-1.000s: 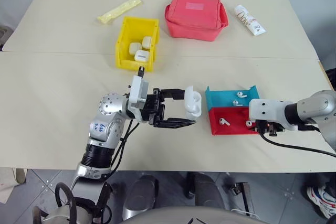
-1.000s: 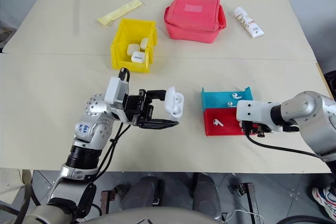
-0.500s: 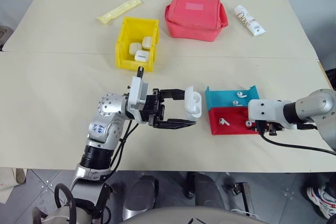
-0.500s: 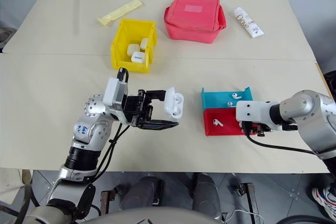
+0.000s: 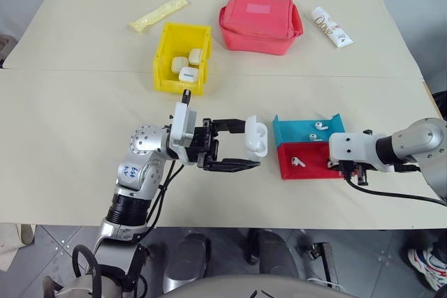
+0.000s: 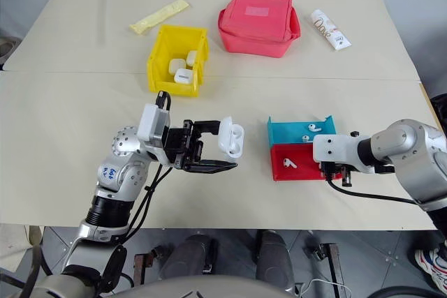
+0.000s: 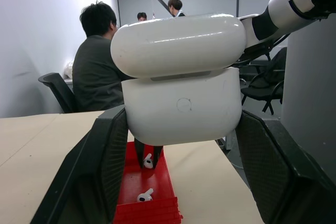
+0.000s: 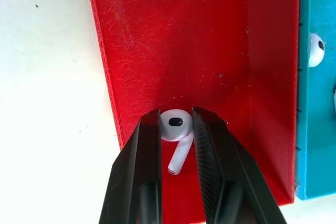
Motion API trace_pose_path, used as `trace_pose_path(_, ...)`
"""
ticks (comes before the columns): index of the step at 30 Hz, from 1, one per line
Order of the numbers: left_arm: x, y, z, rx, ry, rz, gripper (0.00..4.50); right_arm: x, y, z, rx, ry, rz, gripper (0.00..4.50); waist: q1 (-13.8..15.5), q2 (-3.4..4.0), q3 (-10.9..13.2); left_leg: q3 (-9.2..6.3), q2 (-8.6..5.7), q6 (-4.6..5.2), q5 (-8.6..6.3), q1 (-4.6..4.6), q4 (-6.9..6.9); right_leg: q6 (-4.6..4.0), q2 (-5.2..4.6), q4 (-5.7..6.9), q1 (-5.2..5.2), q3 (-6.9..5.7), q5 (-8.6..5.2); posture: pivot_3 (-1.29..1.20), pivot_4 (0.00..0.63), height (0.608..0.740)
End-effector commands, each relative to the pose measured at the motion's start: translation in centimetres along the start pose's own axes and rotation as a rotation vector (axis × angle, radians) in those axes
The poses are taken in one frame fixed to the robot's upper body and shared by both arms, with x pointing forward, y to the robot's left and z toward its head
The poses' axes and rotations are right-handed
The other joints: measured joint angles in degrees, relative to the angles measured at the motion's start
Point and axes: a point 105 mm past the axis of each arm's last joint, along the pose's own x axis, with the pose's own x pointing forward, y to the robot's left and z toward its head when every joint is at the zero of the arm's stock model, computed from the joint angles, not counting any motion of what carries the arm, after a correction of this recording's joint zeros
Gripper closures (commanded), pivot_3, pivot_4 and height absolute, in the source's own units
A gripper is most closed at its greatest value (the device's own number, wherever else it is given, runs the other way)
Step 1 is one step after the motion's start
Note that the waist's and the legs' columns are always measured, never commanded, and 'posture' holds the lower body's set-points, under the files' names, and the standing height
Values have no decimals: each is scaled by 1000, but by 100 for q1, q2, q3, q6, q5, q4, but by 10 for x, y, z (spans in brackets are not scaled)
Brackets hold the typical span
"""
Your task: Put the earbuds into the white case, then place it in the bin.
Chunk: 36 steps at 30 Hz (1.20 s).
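My left gripper (image 5: 251, 144) is shut on the white case (image 5: 256, 137), which it holds above the table with its lid flipped open (image 7: 178, 77). To its right, my right gripper (image 8: 176, 118) points down into the red tray (image 5: 311, 170). Its fingers (image 8: 148, 135) pinch the head of one of the earbuds (image 8: 176, 124) near the tray's corner. A second earbud (image 5: 298, 162) lies loose in the red tray, and others (image 5: 320, 125) rest in the blue tray (image 5: 290, 129). The yellow bin (image 5: 166, 82) stands farther back and holds several white cases.
A red fabric pouch (image 5: 260, 20) sits behind the trays, a white tube (image 5: 332, 27) to its right and a yellow packet (image 5: 158, 13) at the back left. In the left wrist view, people sit beyond the table (image 7: 97, 72).
The right gripper's fingers have closed in on the earbud in the red tray. Both arms and the white case have stayed where they were.
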Motion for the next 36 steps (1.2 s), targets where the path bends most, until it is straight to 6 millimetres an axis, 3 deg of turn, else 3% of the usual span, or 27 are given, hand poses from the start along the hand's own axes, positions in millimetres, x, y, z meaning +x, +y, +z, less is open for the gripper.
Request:
trace_pose_path(1, 2, -2, 6, 21, -29, -10, 1763, -4, -5, 2, 20, -30, -37, 4031, 1, 0, 0, 0, 0, 0, 0, 0, 0, 0, 0, 0, 0, 0, 0, 0, 150, 740)
trace_pose_path(3, 2, 0, 7, 21, -39, 0, 1763, -12, -11, 14, 33, -114, -85, 4031, 0, 0, 0, 0, 0, 0, 0, -1, 0, 0, 0, 0, -1, 0, 0, 0, 150, 740)
trace_pose_path(7, -2, 13, 8, 16, -80, 43, 1763, -51, -14, 65, 73, -493, -178, 4031, 22, 9, 1, 1, 0, -1, 1, -2, 0, 1, -1, 1, -2, -1, 1, 0, 150, 740)
trace_pose_path(10, -2, 17, 6, 21, -92, 26, 1763, -84, -10, 90, 102, -744, -259, 4031, 44, 7, 1, -4, 2, -3, 2, -3, 1, 1, 0, 0, 1, -5, 2, 0, 150, 740)
trace_pose_path(15, -1, 24, 0, 62, -102, -11, 1763, -114, -8, 121, 145, -1118, -287, 4031, 26, -3, -3, -8, 0, -3, 1, -1, 2, 0, -2, -2, 6, -3, 4, 0, 150, 740)
trace_pose_path(25, 5, 32, -1, 144, -148, -63, 1763, -104, -15, 152, 217, -1288, -242, 4031, 9, 10, -7, 4, 1, 1, 3, -5, 0, -5, 6, 2, -7, -10, 6, 0, 150, 740)
trace_pose_path(36, 7, 32, -1, 85, -95, -108, 1763, -99, -1, 170, 224, -1386, -170, 4031, 3, 10, -7, 4, 0, 6, 4, -5, 0, -5, 7, 3, -8, -15, 6, 0, 150, 740)
